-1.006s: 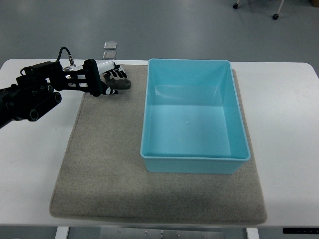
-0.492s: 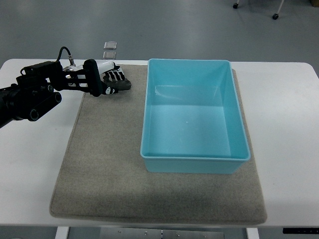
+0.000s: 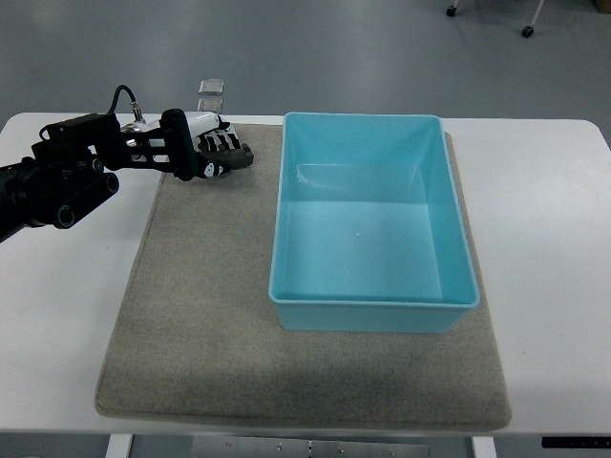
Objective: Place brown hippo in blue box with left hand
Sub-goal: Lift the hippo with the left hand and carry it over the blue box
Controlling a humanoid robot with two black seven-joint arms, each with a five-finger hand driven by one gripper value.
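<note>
The grasp is in hand: at the mat's [image 3: 191, 315] far left corner the left hand [image 3: 212, 156] has its fingers curled round the brown hippo [image 3: 239, 158] (mostly hidden, only a dark bit showing). It looks low — barely lifted, if at all. Next comes a lift and a carry rightward over the blue box's [image 3: 374, 308] near wall, which stands just beside.

One blue box [image 3: 372, 229] sits on one grey mat [image 3: 200, 315] atop one white table [image 3: 57, 315], with one brown hippo [image 3: 229, 160] in one robot hand [image 3: 205, 153], plus two small clear squares [image 3: 210, 94] on the floor.
</note>
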